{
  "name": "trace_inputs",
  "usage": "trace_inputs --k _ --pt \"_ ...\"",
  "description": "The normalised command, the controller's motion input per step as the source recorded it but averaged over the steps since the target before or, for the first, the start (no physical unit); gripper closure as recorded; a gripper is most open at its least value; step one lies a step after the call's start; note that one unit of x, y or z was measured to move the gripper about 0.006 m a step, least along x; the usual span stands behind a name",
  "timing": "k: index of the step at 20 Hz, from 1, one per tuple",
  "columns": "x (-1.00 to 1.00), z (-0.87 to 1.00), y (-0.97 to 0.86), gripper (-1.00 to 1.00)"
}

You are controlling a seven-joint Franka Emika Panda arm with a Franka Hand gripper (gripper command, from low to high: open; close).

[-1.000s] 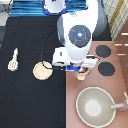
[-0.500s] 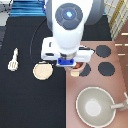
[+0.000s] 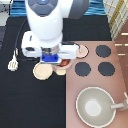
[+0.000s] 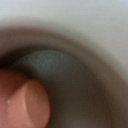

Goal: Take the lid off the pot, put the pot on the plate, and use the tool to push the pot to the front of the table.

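No text, label, brand, number or sign can be read anywhere, and the gripper (image 3: pixel 51 60) over the pot (image 3: pixel 64 63) bears none.

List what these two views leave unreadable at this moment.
- Gripper: it sits high above the plate; it is plainly visible in the exterior view.
- Pot: mostly hidden under the hand, but it is gripped.
- Wrist view: blurred close-up of a curved rim; nothing identifiable.
- Sink: tap cut off by the right edge.
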Motion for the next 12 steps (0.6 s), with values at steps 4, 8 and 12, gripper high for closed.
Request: trace_inputs --k 4,8,12 --pt "-0.38 -0.38 -0.95 1.00" --pt "-0.68 -0.87 -0.76 1.00" --pt "-0.82 -0.89 -0.54 1.00"
